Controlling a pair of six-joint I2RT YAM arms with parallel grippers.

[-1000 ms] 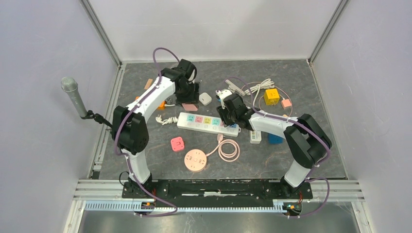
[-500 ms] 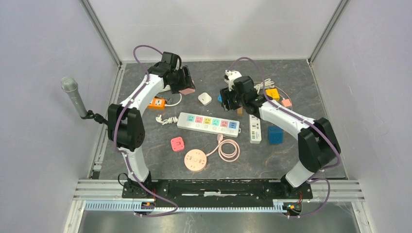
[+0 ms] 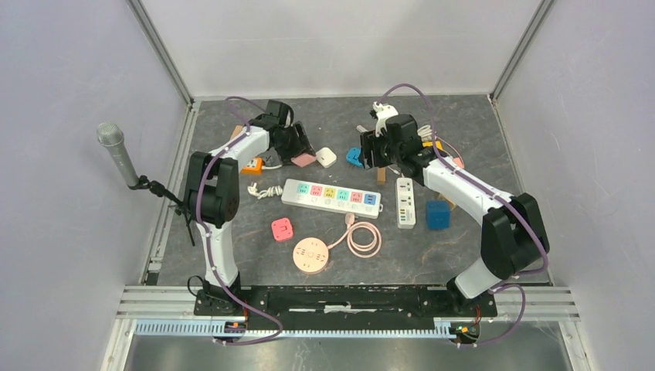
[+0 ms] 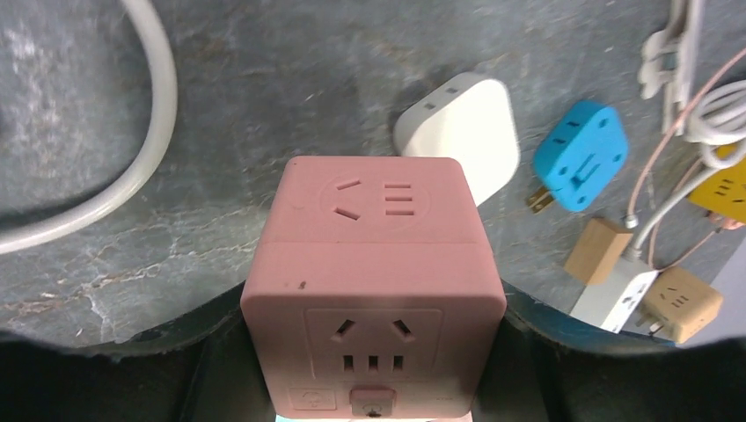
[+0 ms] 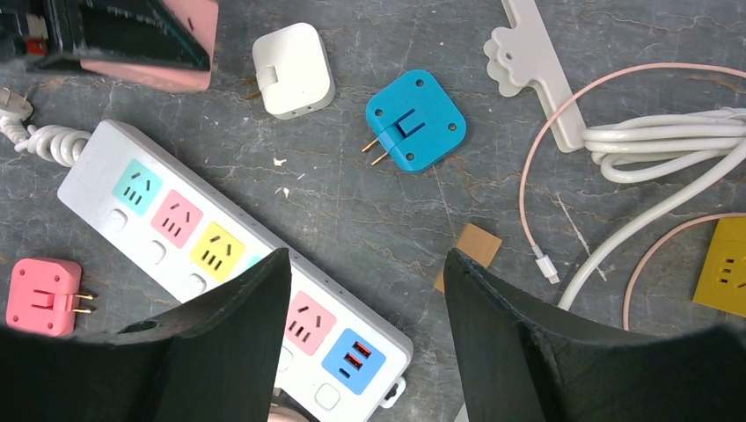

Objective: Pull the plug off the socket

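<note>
My left gripper (image 4: 374, 369) is shut on a pink cube socket (image 4: 374, 264), one finger on each side, just above the table; the socket faces I can see are empty. In the top view this gripper (image 3: 297, 147) and cube (image 3: 304, 160) sit at the back left. A blue plug (image 5: 415, 120) lies loose on the table with its prongs bare, right of a white adapter (image 5: 293, 70). My right gripper (image 5: 365, 290) is open and empty, hovering behind the power strip (image 5: 229, 255). In the top view the right gripper (image 3: 371, 151) is beside the blue plug (image 3: 353, 157).
A white power strip (image 3: 330, 195) lies mid-table. There are also a pink plug (image 3: 282, 229), a round pink socket (image 3: 311, 254) with a coiled cable, a white strip (image 3: 405, 202), a blue cube (image 3: 437, 214), a yellow cube (image 5: 726, 264) and white cables (image 5: 669, 141). A microphone (image 3: 116, 151) stands at the left.
The left gripper has moved down with the pink cube. The right arm has drawn away towards the back right, and the blue plug now lies on the table.
</note>
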